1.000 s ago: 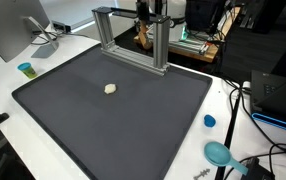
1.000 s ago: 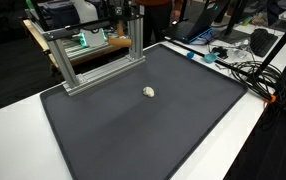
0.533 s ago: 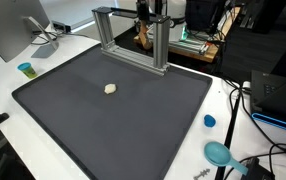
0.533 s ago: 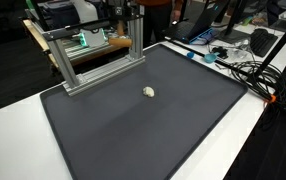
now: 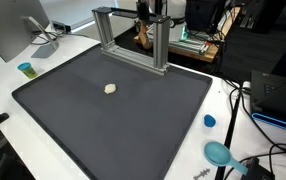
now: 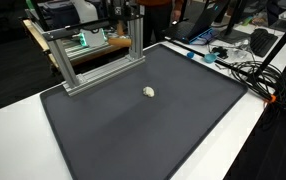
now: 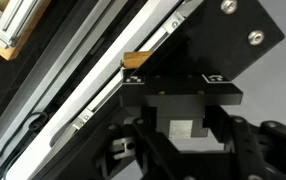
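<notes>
Seemingly light and firm, the small pale lump (image 5: 110,88) lies mid-mat (image 5: 103,125), well apart from the gripper (image 7: 184,138) up by the aluminium frame (image 5: 163,45). Pinch it across its sides. The jaws are parted.

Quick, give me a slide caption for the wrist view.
Close-up: gripper hard by the slanting metal rail, a small tan block beside a black plate; jaws parted.

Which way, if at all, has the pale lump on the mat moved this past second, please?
No: the pale lump lies equally far from the aluminium frame as before in both exterior views.
</notes>
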Controlling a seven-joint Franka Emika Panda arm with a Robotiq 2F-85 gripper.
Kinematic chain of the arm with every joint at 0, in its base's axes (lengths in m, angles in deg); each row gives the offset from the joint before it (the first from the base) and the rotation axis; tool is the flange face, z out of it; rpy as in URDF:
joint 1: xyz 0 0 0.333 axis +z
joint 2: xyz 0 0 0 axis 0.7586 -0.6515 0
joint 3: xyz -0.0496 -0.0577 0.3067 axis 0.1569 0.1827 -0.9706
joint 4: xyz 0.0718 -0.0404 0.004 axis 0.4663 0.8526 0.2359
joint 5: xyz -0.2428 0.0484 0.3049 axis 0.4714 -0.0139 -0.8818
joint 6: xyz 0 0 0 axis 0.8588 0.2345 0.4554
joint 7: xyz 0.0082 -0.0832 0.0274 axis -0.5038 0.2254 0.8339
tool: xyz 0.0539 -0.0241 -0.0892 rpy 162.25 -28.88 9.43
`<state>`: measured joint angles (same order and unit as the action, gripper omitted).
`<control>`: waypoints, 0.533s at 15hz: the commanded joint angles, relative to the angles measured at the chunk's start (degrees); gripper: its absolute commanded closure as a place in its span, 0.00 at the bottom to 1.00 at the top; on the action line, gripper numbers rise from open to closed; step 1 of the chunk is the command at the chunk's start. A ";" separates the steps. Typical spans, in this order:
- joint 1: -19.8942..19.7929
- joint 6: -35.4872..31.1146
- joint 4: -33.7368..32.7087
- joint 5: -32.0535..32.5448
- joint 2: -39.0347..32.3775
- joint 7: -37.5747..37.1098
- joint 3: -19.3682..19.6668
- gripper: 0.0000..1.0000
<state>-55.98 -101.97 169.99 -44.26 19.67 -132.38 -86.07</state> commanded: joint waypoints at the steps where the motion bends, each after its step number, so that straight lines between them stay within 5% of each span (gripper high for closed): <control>1: -0.01 1.20 -0.52 -0.45 0.08 -0.72 0.33 0.68; 4: -0.58 1.31 -0.78 0.53 -0.15 -2.28 -0.28 0.69; 8: 2.23 2.21 -1.41 -4.51 -1.06 7.36 3.68 0.75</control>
<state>-55.38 -101.44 169.71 -45.58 19.62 -130.45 -85.26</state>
